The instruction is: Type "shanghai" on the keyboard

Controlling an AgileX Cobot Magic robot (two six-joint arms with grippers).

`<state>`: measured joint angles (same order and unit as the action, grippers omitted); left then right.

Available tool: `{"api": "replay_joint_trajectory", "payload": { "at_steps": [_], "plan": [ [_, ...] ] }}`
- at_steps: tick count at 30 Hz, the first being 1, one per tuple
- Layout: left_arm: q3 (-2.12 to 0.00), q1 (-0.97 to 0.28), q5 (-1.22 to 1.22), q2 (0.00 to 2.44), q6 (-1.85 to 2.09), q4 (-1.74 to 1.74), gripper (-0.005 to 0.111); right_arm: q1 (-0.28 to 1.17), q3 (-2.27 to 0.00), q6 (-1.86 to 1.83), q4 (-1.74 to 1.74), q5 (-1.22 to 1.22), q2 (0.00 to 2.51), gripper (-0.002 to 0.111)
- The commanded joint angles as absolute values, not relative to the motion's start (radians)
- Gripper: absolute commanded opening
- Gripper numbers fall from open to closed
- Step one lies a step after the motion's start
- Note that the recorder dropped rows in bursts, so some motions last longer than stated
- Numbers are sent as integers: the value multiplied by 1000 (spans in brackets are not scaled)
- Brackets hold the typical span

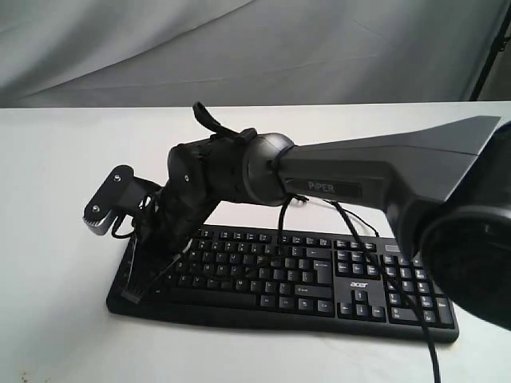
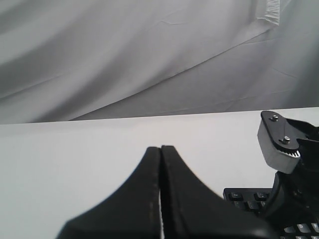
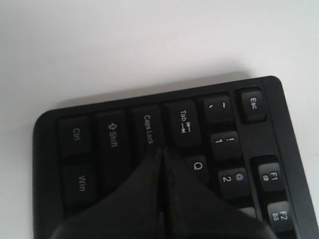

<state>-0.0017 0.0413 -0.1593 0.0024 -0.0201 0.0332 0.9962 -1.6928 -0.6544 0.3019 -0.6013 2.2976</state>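
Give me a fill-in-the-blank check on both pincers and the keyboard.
The right pincer is ____, with no gap at its tip. Its tip lines up with the seam between the Tab key and the ____ Lock key. The left pincer points over the white ____, off the keyboard.
Missing words: shut; Caps; table.

Stretched across from the right with the matte black, angular right arm (image 1: pixel 375 171), wrist bent steeply downward. Held the black tapered right gripper (image 3: pixel 162 152) pinched together, pointing down. Held the black wedge-shaped left gripper (image 2: pixel 160 149) likewise closed, fingers (image 2: pixel 144 189) flat together, aimed level.
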Motion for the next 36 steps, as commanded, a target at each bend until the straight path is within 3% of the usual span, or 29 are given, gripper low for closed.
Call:
{"api": "replay_joint_trajectory", "payload": {
  "at_steps": [1,12,23,36],
  "plan": [
    [0,35,-153,0,-23,33,0,997,-1696,-661,300,-599,2295,0],
    [0,35,-153,0,-23,33,0,974,-1663,-565,170,-680,2178,0],
    [0,35,-153,0,-23,33,0,851,-1202,-549,260,-434,1902,0],
    [0,35,-153,0,-23,33,0,827,-1161,-549,272,-372,1956,0]
  ]
}}
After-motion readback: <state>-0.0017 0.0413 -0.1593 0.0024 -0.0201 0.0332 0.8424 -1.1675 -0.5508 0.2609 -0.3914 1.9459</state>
